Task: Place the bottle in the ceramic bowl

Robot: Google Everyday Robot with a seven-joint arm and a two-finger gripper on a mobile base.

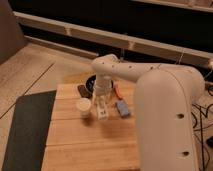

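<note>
The white gripper, dark marks facing us, sits low over the light wooden plank tabletop (90, 147) near its middle, just right of the short white cup (83, 107). The two are close, and I cannot tell if they touch. The gripper (102, 100) reaches down from the smooth, bulky white arm (160, 110). It is shut, but whether it is pinching the bottle cannot be told.

Behind it, at the table's far edge, is the round glossy dark bowl (91, 80), partly hidden by the arm. A dark oblong item (83, 91) lies between bowl and cup. To the right are a slim orange piece (119, 91) and a flat blue block (122, 108), both near the gripper. Open wood runs from the gripper to the near edge, and a dark matte mat (27, 127) lies along the table's left side.
</note>
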